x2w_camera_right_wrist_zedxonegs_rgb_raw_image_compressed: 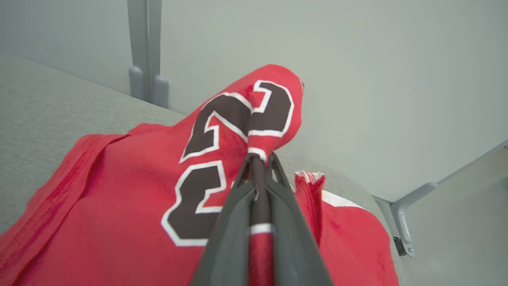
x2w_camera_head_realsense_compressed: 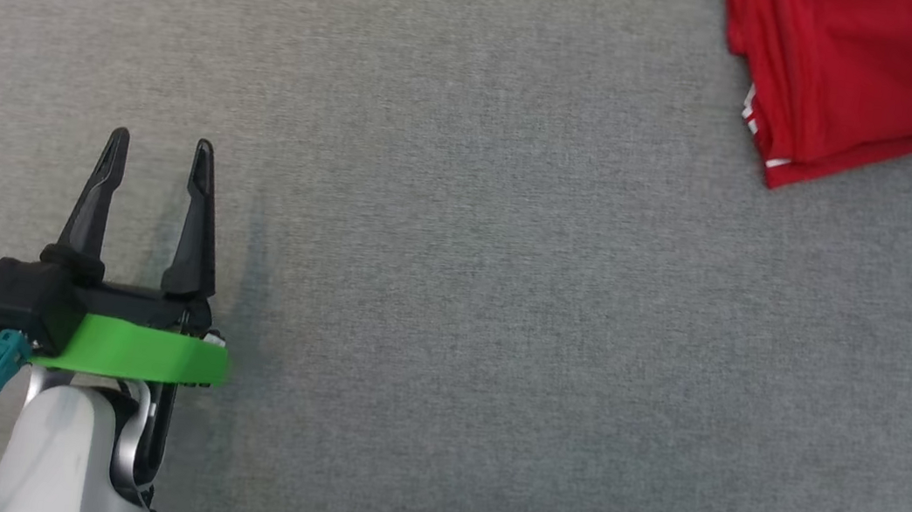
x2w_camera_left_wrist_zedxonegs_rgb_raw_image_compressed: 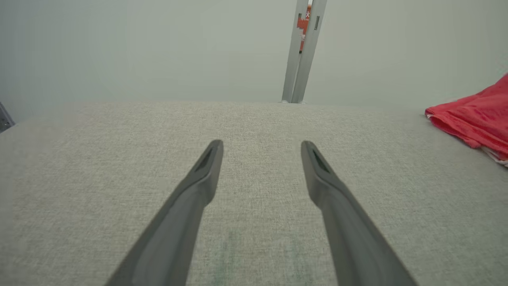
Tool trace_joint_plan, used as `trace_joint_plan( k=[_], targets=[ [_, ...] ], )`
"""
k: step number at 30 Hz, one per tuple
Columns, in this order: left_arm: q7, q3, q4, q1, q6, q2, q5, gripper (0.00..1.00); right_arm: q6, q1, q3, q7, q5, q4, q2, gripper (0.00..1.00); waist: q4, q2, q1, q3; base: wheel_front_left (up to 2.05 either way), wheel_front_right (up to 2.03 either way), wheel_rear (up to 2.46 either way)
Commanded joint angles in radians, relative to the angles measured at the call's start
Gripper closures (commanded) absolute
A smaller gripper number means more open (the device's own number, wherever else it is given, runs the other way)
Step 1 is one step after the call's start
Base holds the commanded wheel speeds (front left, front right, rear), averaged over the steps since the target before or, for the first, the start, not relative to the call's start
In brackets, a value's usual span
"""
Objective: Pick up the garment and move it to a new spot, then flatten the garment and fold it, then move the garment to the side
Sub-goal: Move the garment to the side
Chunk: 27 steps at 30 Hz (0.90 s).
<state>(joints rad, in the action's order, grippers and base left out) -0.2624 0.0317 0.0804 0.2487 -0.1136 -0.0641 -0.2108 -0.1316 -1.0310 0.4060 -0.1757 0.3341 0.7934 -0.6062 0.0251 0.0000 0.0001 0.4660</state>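
1. Grey woven upholstery [x2w_camera_head_realsense_compressed: 503, 297] spreads across the head view. The left gripper [x2w_camera_head_realsense_compressed: 161, 140] sits over it at the lower left, its two dark fingers spread apart with nothing between them. The garment [x2w_camera_head_realsense_compressed: 868, 72], a red jersey with white trim, lies in folded layers at the upper right corner, well apart from that gripper. A pale shape at the right edge overlaps it; too little of it shows to tell what it is.
2. In the left wrist view, the left gripper [x2w_camera_left_wrist_zedxonegs_rgb_raw_image_compressed: 262, 145] is released, fingers wide over the bare upholstery [x2w_camera_left_wrist_zedxonegs_rgb_raw_image_compressed: 99, 159]. The garment [x2w_camera_left_wrist_zedxonegs_rgb_raw_image_compressed: 476, 115] rests on the surface at the right edge, well apart from the fingers. A grey post [x2w_camera_left_wrist_zedxonegs_rgb_raw_image_compressed: 303, 51] rises behind the far edge against a pale wall.
3. In the right wrist view, the right gripper [x2w_camera_right_wrist_zedxonegs_rgb_raw_image_compressed: 260, 159] is clenched on a fold of the garment [x2w_camera_right_wrist_zedxonegs_rgb_raw_image_compressed: 119, 222]. The pinched cloth, bearing the dark white-outlined number [x2w_camera_right_wrist_zedxonegs_rgb_raw_image_compressed: 238, 115], rises in a peak above the fingertips. The rest of the garment spreads below on the upholstery [x2w_camera_right_wrist_zedxonegs_rgb_raw_image_compressed: 39, 103], with white trim showing just right of the fingers.
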Motion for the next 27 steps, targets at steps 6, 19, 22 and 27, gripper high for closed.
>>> trace_joint_plan(
  k=[6, 19, 22, 27],
  targets=[
    [-0.002, 0.019, -0.012, 0.042, -0.009, -0.023, 0.021, 0.00, 0.002, -0.097, 0.008, 0.045, 0.033, -0.016, -0.097, 1.00, -0.133, 0.0000, -0.0001, 0.121, 0.00, 0.00, 0.00],
    [-0.002, 0.036, -0.077, 0.025, -0.015, -0.027, 0.025, 0.00, 0.002, -0.220, 0.066, 0.175, 0.094, 0.080, -0.215, 0.99, -0.118, 0.0000, -0.0001, 0.129, 0.00, 0.00, 0.00],
    [-0.002, 0.038, -0.078, 0.033, -0.016, -0.027, 0.026, 0.00, 0.002, -0.237, 0.061, 0.162, 0.090, 0.129, -0.207, 0.00, -0.112, 0.0000, -0.0001, 0.133, 0.00, 0.00, 0.00],
    [-0.002, 0.026, -0.076, 0.028, -0.016, -0.024, 0.019, 0.00, 0.002, -0.270, 0.058, 0.101, 0.032, 0.214, -0.199, 0.00, -0.096, 0.0000, -0.0001, 0.115, 0.00, 0.00, 0.00]
  ],
)
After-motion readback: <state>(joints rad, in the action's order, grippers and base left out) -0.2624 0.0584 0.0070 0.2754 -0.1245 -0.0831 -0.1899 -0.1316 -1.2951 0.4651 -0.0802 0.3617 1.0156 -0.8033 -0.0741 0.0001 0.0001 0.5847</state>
